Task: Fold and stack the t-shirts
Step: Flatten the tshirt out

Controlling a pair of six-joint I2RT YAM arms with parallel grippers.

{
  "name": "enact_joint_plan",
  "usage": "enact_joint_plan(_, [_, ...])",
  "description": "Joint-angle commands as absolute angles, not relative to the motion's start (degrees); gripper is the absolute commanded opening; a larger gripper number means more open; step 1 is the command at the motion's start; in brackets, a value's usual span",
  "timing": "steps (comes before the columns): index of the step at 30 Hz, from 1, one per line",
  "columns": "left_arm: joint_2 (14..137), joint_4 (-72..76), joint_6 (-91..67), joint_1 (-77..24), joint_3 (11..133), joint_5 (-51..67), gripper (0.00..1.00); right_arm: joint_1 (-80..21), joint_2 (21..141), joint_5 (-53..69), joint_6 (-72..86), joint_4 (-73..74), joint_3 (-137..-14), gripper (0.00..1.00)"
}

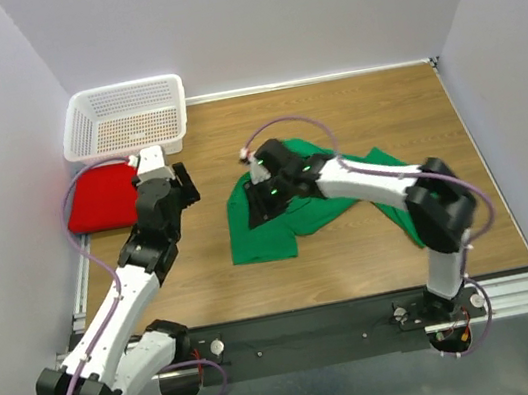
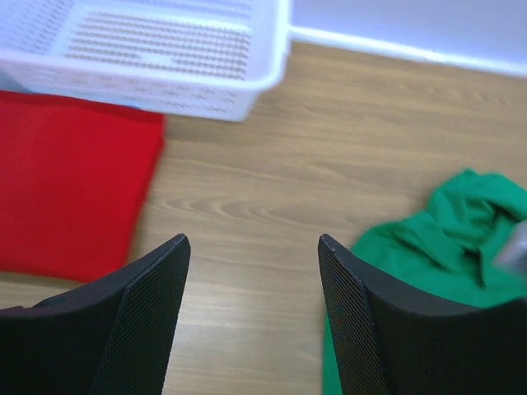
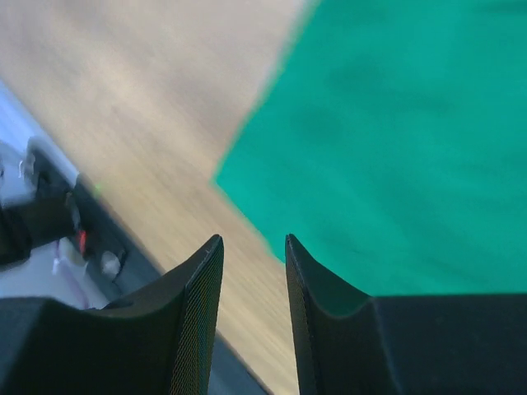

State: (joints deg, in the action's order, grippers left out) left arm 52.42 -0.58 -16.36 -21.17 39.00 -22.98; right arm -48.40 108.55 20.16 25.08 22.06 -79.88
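- right tool (image 3: 254, 243) is right over the crumpled green t-shirt (image 1: 275, 231), middle of the counter (image 1: 356, 263), barely cracked open, nothing in it
- left tool (image 2: 251, 247) wide open, empty; green lies to its right
- red t-shirt (image 1: 102, 199) folded, far left

Green t-shirt (image 1: 270, 235) partly under right arm (image 1: 368, 180); red t-shirt's (image 1: 97, 200) edge behind left arm (image 1: 161, 215).
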Motion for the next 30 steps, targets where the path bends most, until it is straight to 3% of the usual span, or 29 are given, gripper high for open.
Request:
enact_joint_plan(1, [57.5, -6.5, -19.2, -23.4, 43.2, -7.9, 0.68, -40.1, 96.8, 7.9, 26.1, 22.5, -69.4, 0.43])
enact_joint_plan(9, [68.7, -20.0, -22.1, -30.4, 47.1, 2.3, 0.52, -21.4, 80.4, -2.4, 27.2, 23.9, -54.5, 0.44])
enact_joint_plan(15, [80.8, -22.6, -21.0, -32.0, 50.5, 1.8, 0.51, -14.7, 77.0, -8.7, 28.4, 28.9, -50.6, 0.51])
enact_joint_plan(20, [88.8, -20.9, -20.1, -32.0, 51.2, 1.0, 0.47, -10.6, 75.4, -6.9, 29.9, 29.7, -46.9, 0.59])
enact_joint_plan(26, [95.5, -22.1, -16.7, -32.0, 52.6, 0.7, 0.44, -1.2, 76.7, -1.7, 29.8, 29.9, -43.8, 0.6])
enact_joint_plan(30, [95.9, -20.7, -16.5, -32.1, 51.8, 0.4, 0.42, -0.3, 78.5, -0.4, 29.7, 30.0, -42.5, 0.59])
